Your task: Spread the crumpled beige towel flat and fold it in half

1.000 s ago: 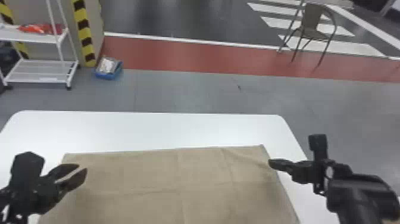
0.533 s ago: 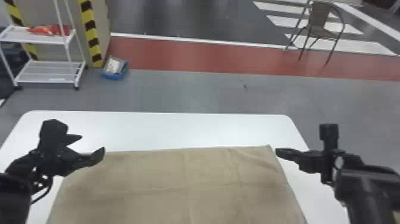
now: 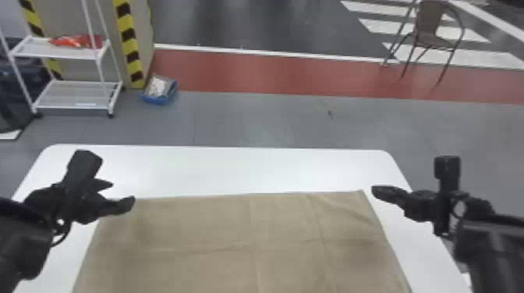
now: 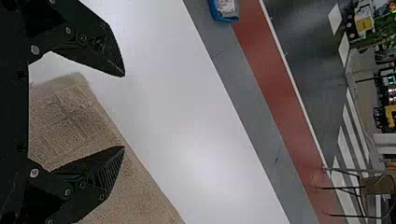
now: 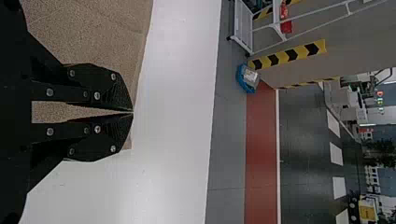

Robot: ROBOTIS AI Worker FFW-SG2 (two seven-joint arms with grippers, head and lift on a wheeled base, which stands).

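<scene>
Rm past your white, round-cornered table (image 3: 218, 167): floor in bands.
Beyond it you've got grey floor (image 3: 265, 120), flat red strip (image 3: 273, 74), thin white line (image 3: 280, 53), then dark floor (image 3: 249, 23) w/ white stripes (image 3: 405, 29). Far L: white two-shelf metal cart (image 3: 74, 109) nr greyish wall (image 3: 89, 19) w/ yellow-black striped edging (image 3: 130, 50); blue open bin (image 3: 156, 99) close by. Far R: brown thin-legged chair (image 3: 429, 23).

Towel (image 3: 218, 230) and table (image 3: 234, 167) cut off at head view's bottom; towel's far-left corner behind left pincer (image 3: 122, 192).
</scene>
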